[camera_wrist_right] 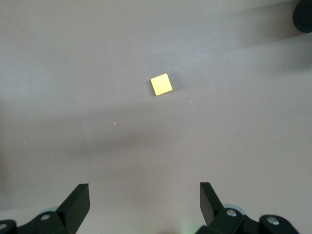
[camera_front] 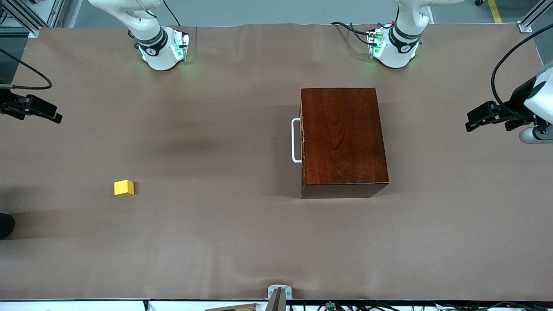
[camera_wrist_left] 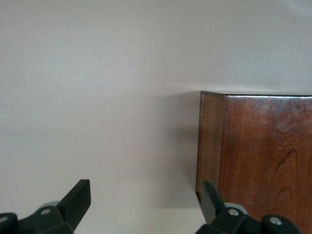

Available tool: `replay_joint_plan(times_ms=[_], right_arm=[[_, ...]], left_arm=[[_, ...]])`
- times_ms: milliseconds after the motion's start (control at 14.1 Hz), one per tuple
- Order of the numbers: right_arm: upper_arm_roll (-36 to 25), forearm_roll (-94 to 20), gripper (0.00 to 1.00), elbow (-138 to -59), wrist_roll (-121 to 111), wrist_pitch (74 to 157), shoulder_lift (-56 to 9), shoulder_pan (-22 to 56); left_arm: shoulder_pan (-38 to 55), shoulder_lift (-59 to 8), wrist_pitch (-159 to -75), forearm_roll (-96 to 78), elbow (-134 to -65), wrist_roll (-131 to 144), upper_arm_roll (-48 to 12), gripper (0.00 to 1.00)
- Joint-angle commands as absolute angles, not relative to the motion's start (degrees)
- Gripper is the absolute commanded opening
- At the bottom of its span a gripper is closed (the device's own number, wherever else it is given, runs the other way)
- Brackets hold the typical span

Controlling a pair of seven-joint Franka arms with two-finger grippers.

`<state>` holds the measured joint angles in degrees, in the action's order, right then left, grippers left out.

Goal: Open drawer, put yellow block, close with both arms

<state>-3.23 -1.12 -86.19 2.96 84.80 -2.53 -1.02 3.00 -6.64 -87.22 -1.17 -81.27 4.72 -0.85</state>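
Note:
The dark mahogany box (camera_front: pixel 341 138) stands on the table in front of the left arm's base. Its drawer is shut, and the white bar handle (camera_front: pixel 296 140) faces the right arm's end of the table. The yellow block (camera_front: pixel 124 188) lies alone toward the right arm's end, nearer the front camera than the box. My left gripper (camera_front: pixel 471 123) hangs open and empty over the table's left-arm end; its wrist view (camera_wrist_left: pixel 145 197) shows a corner of the box (camera_wrist_left: pixel 263 156). My right gripper (camera_front: pixel 54 115) hangs open and empty over the other end, with the block (camera_wrist_right: pixel 161 84) below it in its wrist view (camera_wrist_right: pixel 145 200).
Brown paper covers the table (camera_front: pixel 216 242). A dark round object (camera_front: pixel 5 224) sits at the table's edge at the right arm's end, also in the right wrist view (camera_wrist_right: pixel 303 14). A small metal mount (camera_front: pixel 279 293) sits at the edge nearest the front camera.

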Motion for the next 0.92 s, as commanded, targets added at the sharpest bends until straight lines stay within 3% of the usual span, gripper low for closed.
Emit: replay_joint_plan(times_ms=[0, 850], right_arm=[[-2.55, -0.97, 1.00, -85.08, 3.69, 84.46, -3.08, -2.11], [-2.55, -0.79, 1.00, -84.64, 3.60, 85.52, -6.15, -1.58]], left_arm=[[2.90, -5.45, -87.71, -1.05, -82.26, 5.27, -0.97, 1.00], [3.69, -5.45, -89.21, -1.67, -82.00, 5.36, -1.14, 1.00]])
